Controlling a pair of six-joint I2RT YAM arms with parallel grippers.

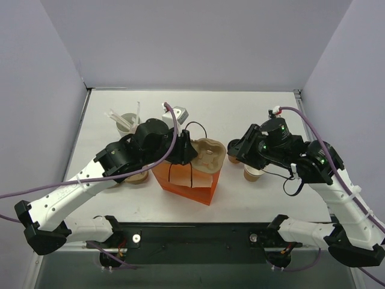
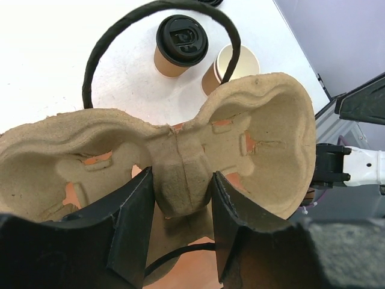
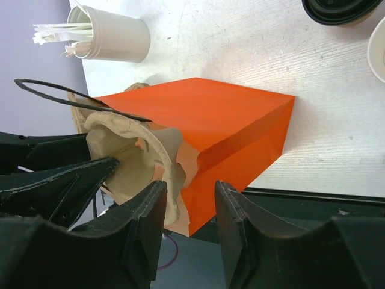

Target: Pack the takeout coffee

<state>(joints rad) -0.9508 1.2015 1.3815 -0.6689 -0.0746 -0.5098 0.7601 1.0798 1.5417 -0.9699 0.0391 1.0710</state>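
The takeout coffee (image 2: 180, 43), a tan cup with a black lid, stands on the table beyond the bag; its lid shows at the top edge of the right wrist view (image 3: 340, 9). In the top view my right arm mostly hides it. My left gripper (image 2: 180, 180) is shut on the middle ridge of a pulp cup carrier (image 2: 264, 138) and holds it at the mouth of the orange bag (image 1: 187, 179). My right gripper (image 3: 191, 192) is open and empty, hovering right of the bag (image 3: 228, 126) and near the cups.
A lidless tan cup (image 2: 231, 66) stands beside the coffee, seen also in the top view (image 1: 252, 174). A white cup of stirrers (image 1: 127, 122) stands at the back left. Another pulp cup (image 1: 137, 176) carrier sits under my left arm. The bag's black handle (image 2: 96, 66) arches over the carrier.
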